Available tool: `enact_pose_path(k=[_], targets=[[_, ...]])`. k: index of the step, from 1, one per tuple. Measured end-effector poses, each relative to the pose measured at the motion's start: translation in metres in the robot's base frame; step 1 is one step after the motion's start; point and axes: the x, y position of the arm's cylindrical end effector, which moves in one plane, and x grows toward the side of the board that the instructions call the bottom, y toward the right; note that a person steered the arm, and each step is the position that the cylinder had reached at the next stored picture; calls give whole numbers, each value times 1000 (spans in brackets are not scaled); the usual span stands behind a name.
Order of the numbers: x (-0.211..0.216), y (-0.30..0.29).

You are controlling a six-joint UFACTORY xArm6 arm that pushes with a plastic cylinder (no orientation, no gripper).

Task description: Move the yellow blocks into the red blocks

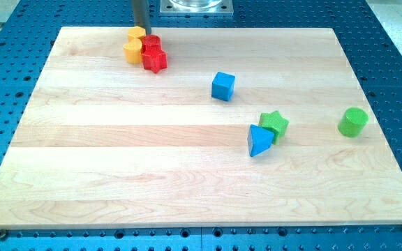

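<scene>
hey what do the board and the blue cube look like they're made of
The board looks like pale wood with a smooth matte finish: grain lines and joined planks show. The blue cube looks like moulded plastic or painted wood: even, saturated colour; I cannot tell which.

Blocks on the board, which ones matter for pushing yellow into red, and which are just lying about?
In the job: two yellow blocks, red cylinder, red star, my tip at the yellow blocks' top edge.

Lying about: blue cube, blue triangle, green star, green cylinder.
</scene>
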Motion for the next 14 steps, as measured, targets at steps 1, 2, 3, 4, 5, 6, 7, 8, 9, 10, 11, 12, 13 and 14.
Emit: enact_pose_path(k=[1,2,3,4,5,6,7,8,9,10,11,12,13,14], targets=[[3,1],[24,-15],[23,10],[-10,50],[-11,7],[42,-48],[44,-93],[111,-126],[118,-65],[87,-30],[77,-68],[38,-55],[19,8],[19,13]])
